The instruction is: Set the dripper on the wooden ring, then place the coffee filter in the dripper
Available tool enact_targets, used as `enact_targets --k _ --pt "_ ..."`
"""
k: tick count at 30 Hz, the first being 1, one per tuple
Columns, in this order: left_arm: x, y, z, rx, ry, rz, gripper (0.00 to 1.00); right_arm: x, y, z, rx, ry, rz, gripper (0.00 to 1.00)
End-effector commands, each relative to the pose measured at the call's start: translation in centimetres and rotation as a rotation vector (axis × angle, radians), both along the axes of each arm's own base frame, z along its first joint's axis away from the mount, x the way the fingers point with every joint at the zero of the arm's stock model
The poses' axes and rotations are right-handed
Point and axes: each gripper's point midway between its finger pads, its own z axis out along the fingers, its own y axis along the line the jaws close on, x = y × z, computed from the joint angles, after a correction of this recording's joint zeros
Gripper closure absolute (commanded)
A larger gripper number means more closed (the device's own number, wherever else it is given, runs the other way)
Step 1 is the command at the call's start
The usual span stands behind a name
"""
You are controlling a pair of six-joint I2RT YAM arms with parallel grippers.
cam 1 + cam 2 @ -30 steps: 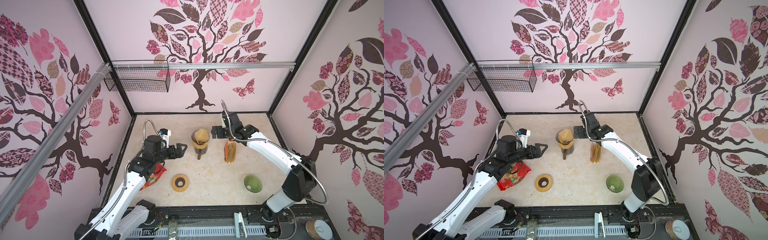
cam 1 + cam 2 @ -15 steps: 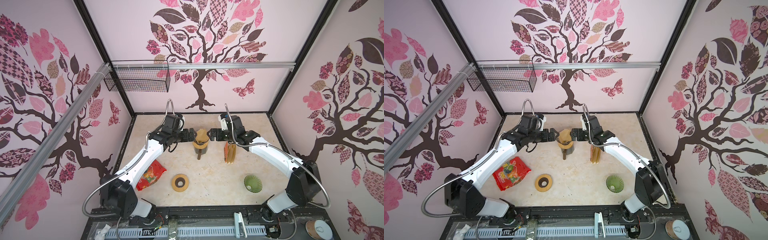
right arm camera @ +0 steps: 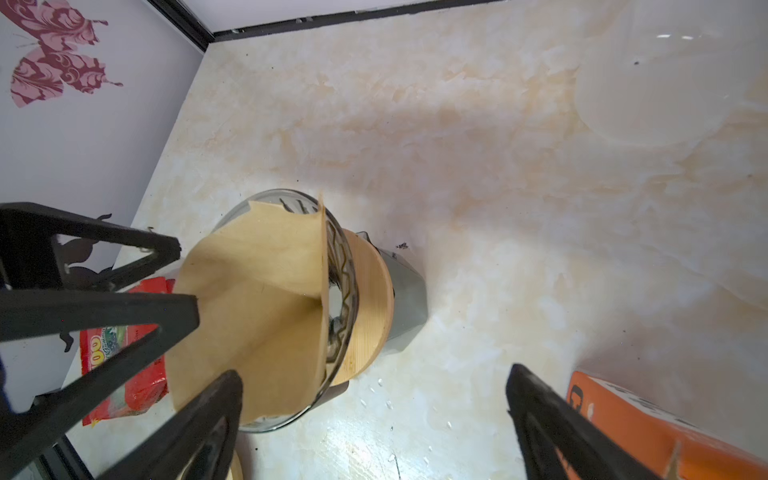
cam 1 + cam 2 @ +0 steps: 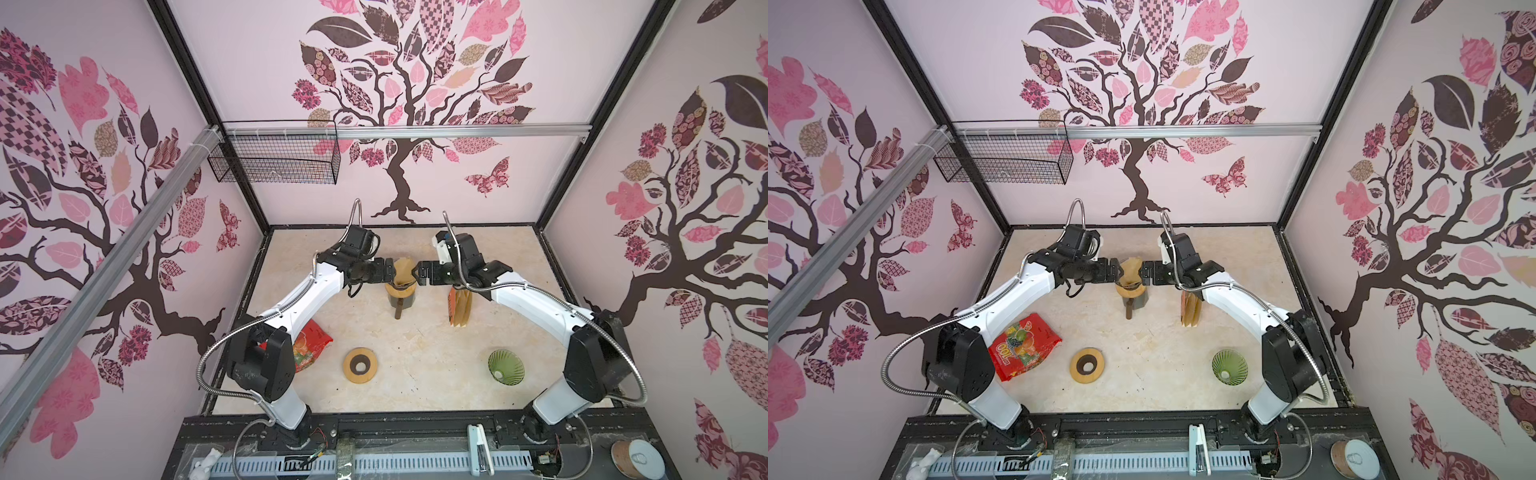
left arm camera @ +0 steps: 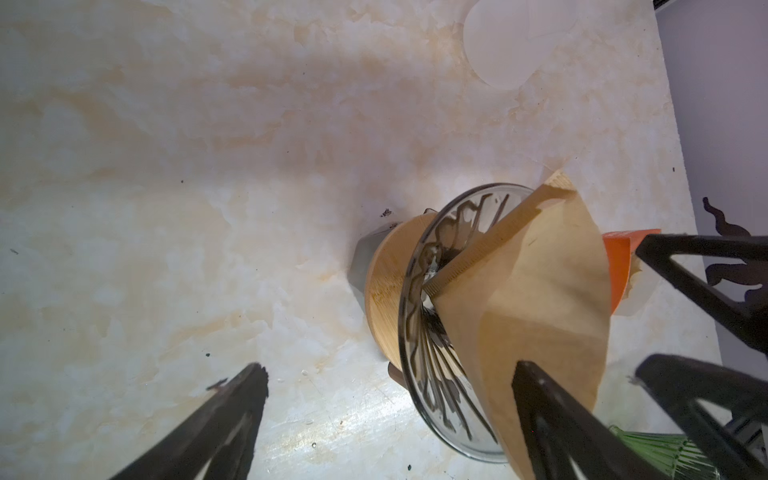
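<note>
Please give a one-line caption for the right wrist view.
The paper filter stands in the glass dripper, between open left pincer and right pincer.

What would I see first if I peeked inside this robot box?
Toward the back of the table, the left gripper and the right gripper face each other with open jaws, one on each side of a brown paper coffee filter. The filter sticks up, tilted, out of a glass dripper. Nearer the front, a bright red snack bag lies on the left and a green ribbed cone sits on the right.
</note>
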Motion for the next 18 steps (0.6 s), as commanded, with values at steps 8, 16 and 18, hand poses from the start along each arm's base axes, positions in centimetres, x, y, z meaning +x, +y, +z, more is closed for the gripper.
enact_targets --k 8,16,18 --pt "2.2 1.2 1.3 -0.027 -0.031 0.03 0.05 0.9 0.6 -0.1 -0.004 0.001 0.017 0.0" --pt "2.2 1.3 0.4 -0.037 -0.013 0.022 0.06 1.2 0.5 -1.0 -0.025 0.012 0.008 0.0" --pt "2.2 1.3 0.2 -0.038 -0.011 0.02 0.06 1.3 0.4 -1.1 -0.031 0.015 0.005 0.0"
